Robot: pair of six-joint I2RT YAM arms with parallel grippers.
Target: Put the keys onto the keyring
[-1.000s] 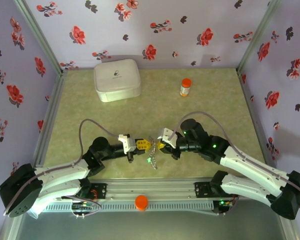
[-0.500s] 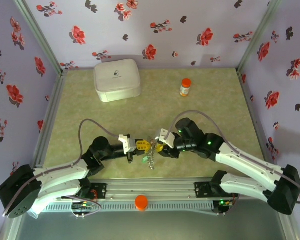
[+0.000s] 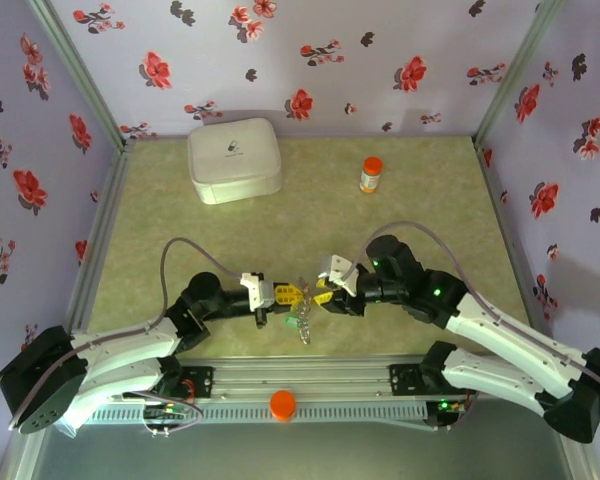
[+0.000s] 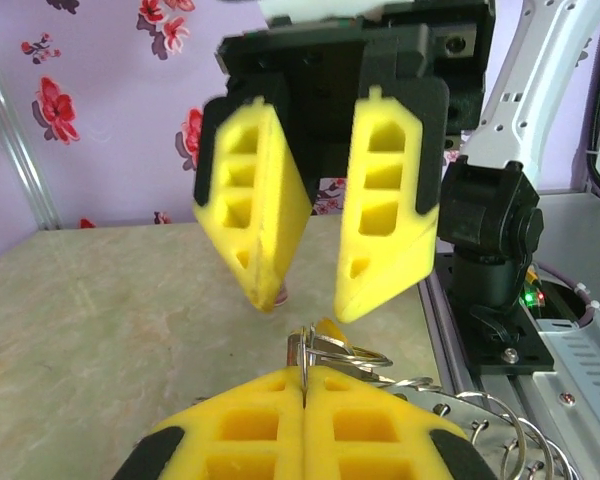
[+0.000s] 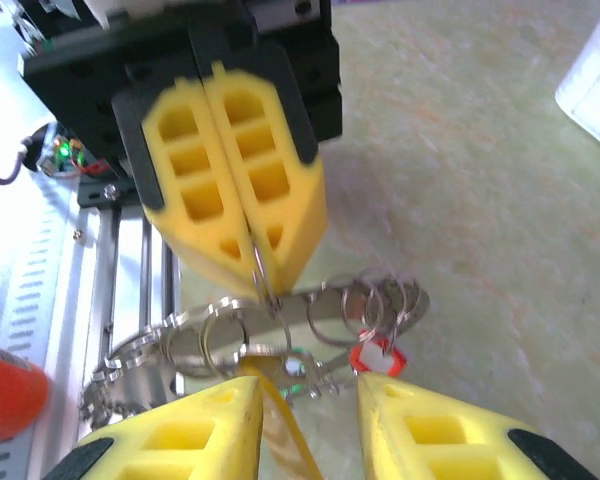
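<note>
Just above the table's near edge, my left gripper [image 3: 288,294] is shut on a thin silver ring [image 4: 306,352] of the keyring [image 5: 280,325], a metal bunch of several wire loops. It hangs from the pinched ring. Keys with a red tag [image 5: 377,356] and a green tag [image 5: 296,371] dangle from the loops. My right gripper [image 5: 308,432] faces the left one with its jaws open. A yellow tag [image 5: 277,420] lies between its fingers, close to the left finger [image 5: 185,440]. In the left wrist view the right gripper [image 4: 305,295] stands open just above the ring.
A white zipped case [image 3: 234,158] sits at the back left and an orange-capped bottle [image 3: 370,174] at the back right. An aluminium rail with an orange button [image 3: 282,404] runs along the near edge, right under the hanging bunch [image 3: 302,320].
My right gripper has gone from shut to open and let go of the yellow tag. It edged left, then drew back slightly right. The left gripper kept its grip and barely moved.
</note>
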